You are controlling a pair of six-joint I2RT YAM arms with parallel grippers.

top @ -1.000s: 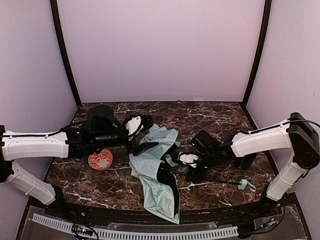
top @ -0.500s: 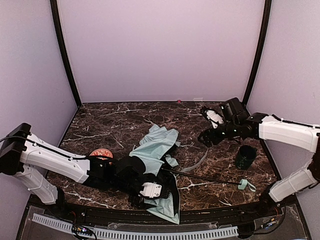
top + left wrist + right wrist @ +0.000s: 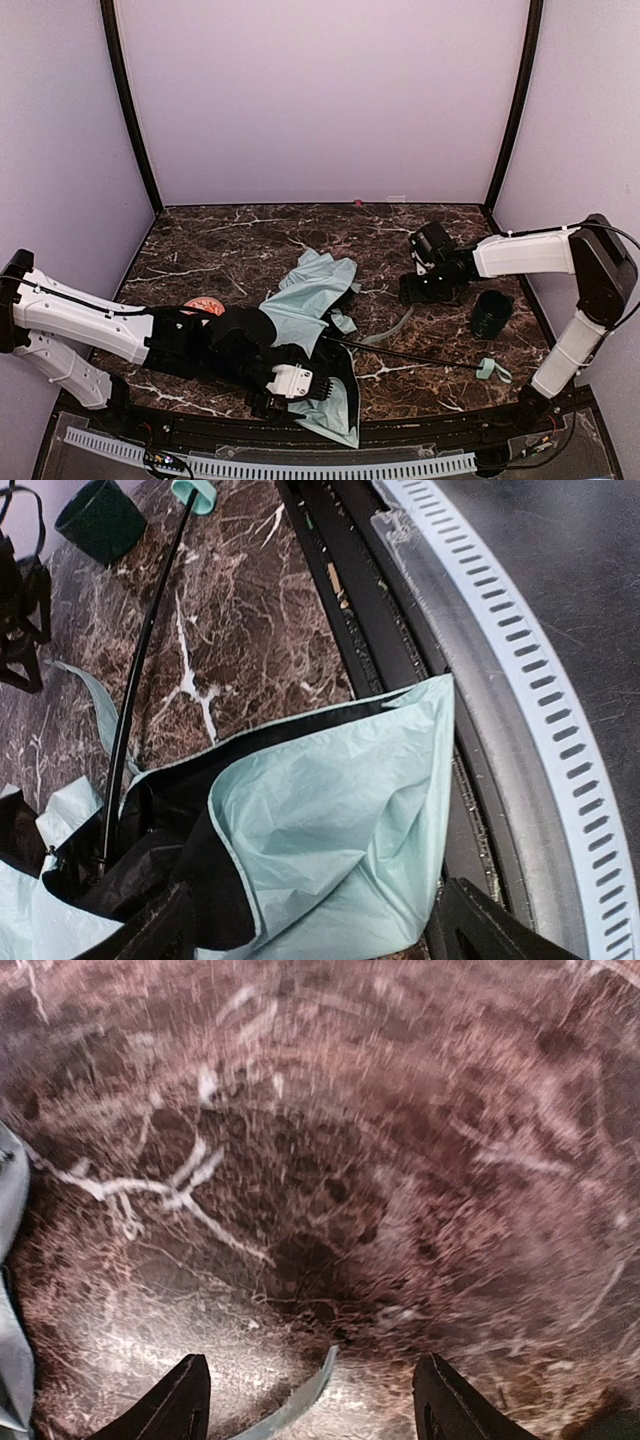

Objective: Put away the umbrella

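Hovering at the near edge of the table (image 3: 220, 250), the left claw (image 3: 312, 932) gapes wide over a corner of the umbrella (image 3: 300, 312), with mint fabric between its fingers but nothing pinched. The canopy lies crumpled mid-table, shaft (image 3: 410, 357) extended, handle (image 3: 487, 369) out to the right. Farther back, the right claw (image 3: 318, 1400) spreads wide above the loose end of the umbrella's strap, near the dark cup (image 3: 491, 313). Nothing's folded or stowed yet, so I'd call this barely begun.
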